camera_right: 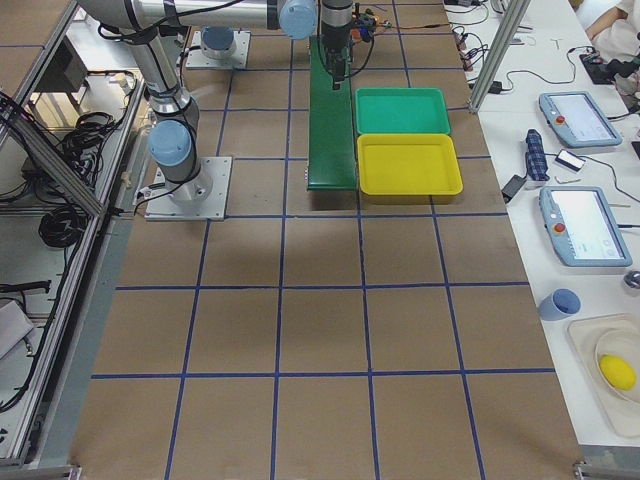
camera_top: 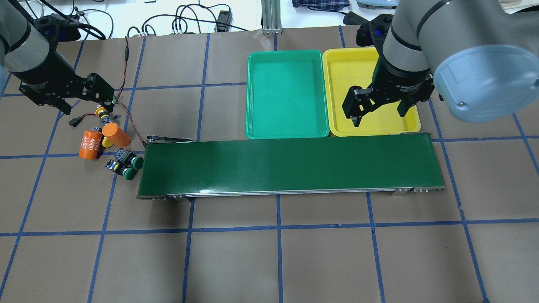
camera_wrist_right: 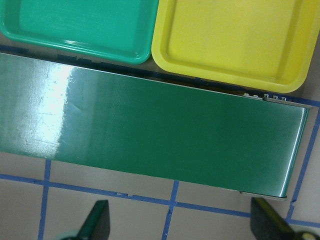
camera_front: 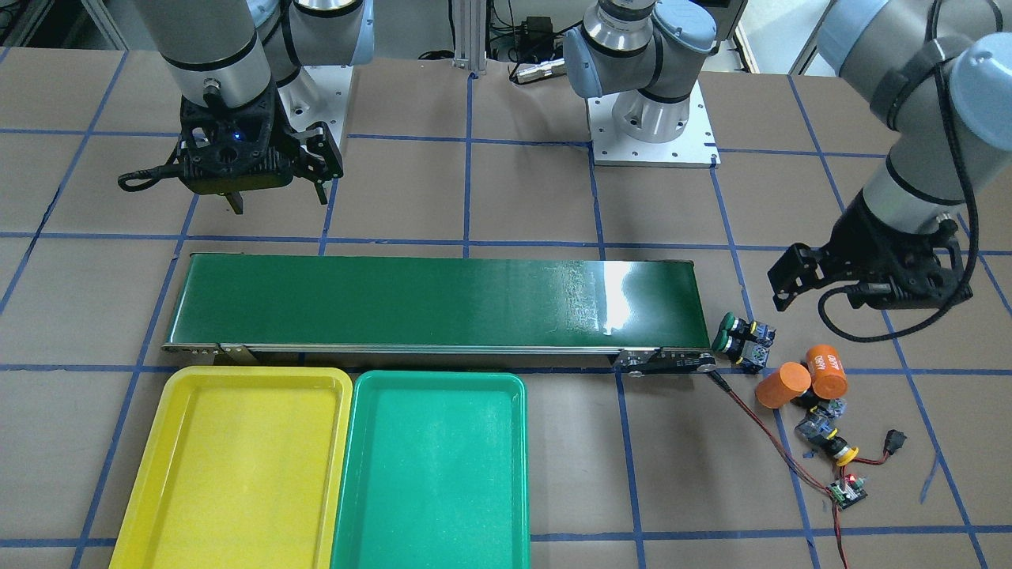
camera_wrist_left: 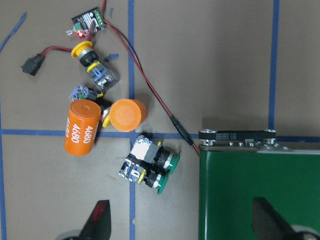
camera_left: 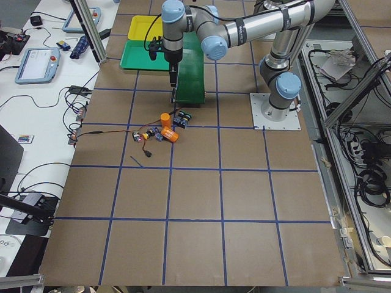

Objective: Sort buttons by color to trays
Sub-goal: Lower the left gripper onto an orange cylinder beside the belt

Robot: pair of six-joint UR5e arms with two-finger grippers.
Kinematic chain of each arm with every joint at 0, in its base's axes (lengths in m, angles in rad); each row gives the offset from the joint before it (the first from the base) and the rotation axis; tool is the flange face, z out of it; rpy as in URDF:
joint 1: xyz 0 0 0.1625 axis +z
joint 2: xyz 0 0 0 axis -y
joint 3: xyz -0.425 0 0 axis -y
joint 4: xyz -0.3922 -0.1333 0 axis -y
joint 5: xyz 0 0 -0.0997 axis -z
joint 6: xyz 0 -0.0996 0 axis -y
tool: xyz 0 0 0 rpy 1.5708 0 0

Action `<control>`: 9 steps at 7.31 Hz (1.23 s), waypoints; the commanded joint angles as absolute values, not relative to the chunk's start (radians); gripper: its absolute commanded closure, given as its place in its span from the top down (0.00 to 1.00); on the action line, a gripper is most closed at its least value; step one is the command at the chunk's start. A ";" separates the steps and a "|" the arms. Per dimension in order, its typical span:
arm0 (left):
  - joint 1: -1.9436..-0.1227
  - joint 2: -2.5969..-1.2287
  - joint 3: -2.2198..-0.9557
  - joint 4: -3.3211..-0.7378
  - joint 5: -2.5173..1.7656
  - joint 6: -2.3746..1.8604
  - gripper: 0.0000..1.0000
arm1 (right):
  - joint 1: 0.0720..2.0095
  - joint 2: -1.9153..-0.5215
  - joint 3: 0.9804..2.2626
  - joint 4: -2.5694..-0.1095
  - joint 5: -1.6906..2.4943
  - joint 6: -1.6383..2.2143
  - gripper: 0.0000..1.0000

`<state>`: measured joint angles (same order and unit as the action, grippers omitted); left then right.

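Observation:
Two green-capped buttons (camera_front: 739, 340) (camera_top: 126, 164) (camera_wrist_left: 150, 167) lie side by side on the table, just off the conveyor's end. One yellow-capped button (camera_front: 832, 439) (camera_wrist_left: 92, 62) lies near a small circuit board. A second yellow-capped one (camera_wrist_left: 89, 96) is mostly hidden between two orange cylinders. My left gripper (camera_top: 82, 101) (camera_wrist_left: 180, 227) hovers open above this cluster and holds nothing. The yellow tray (camera_front: 170, 411) (camera_top: 337, 84) and the green tray (camera_front: 431, 474) (camera_top: 286, 97) sit side by side along the belt, with nothing in them. Over the conveyor belt my right gripper (camera_top: 377, 118) (camera_wrist_right: 182, 225) hangs open, holding nothing.
A long dark-green conveyor belt (camera_front: 435, 300) (camera_top: 286, 164) runs across the table between the trays and the robot. Two orange cylinders (camera_front: 783, 385) (camera_front: 826, 371) lie among the buttons. A circuit board (camera_front: 846, 491) with red and black wires trails to the belt's end.

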<state>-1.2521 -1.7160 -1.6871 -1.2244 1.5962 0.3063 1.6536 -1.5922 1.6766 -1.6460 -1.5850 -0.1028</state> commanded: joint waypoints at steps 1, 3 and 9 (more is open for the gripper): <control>-1.200 -1.833 -1.693 -1.126 1.603 0.382 1.00 | 1.654 -1.592 1.677 -1.646 -1.585 -0.103 1.00; -1.195 -1.903 -1.695 -1.062 1.600 0.435 1.00 | 1.654 -1.592 1.677 -1.646 -1.585 -0.103 1.00; -1.195 -2.029 -1.698 -1.023 1.603 0.511 1.00 | 1.654 -1.592 1.677 -1.646 -1.585 -0.101 1.00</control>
